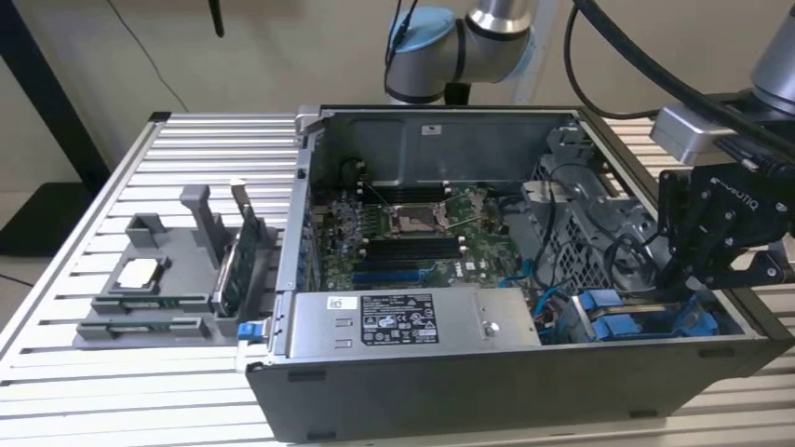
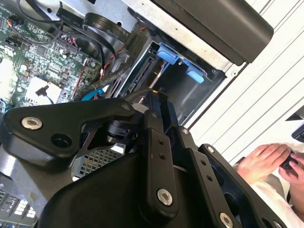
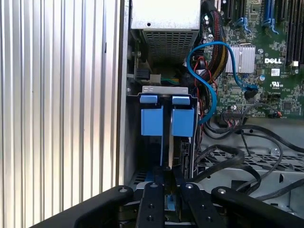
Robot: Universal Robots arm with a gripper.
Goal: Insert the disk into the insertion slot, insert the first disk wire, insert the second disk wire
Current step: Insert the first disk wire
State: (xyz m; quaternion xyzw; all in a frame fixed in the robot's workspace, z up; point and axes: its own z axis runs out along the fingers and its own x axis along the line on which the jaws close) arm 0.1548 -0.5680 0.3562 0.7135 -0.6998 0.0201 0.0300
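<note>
Nearest the lens in both wrist views are the black jointed links of the tool (image 3: 166, 175), its fingers drawn close together with only a sliver of blue between them. The tips stand at the mouth of the dark grey perforated metal drive cage (image 2: 192, 97). Inside that cage sits the flat silver-grey disk (image 3: 182, 124) in its bright blue plastic carrier, with its connector edge showing just beside the tips. A second blue carrier (image 3: 151, 122) stands right next to it in the cage. A thin blue cable (image 3: 209, 90) loops from beside the cage to the green motherboard (image 3: 278, 71). The grey power-supply box (image 1: 397, 321) with its black-and-white sticker lies on the exterior view's left of the cage. The open case rests on the slatted aluminium worktop (image 1: 74, 391). Well away from the cage, over the worktop, a person's hand (image 2: 263, 161) shows in the second wrist view.
</note>
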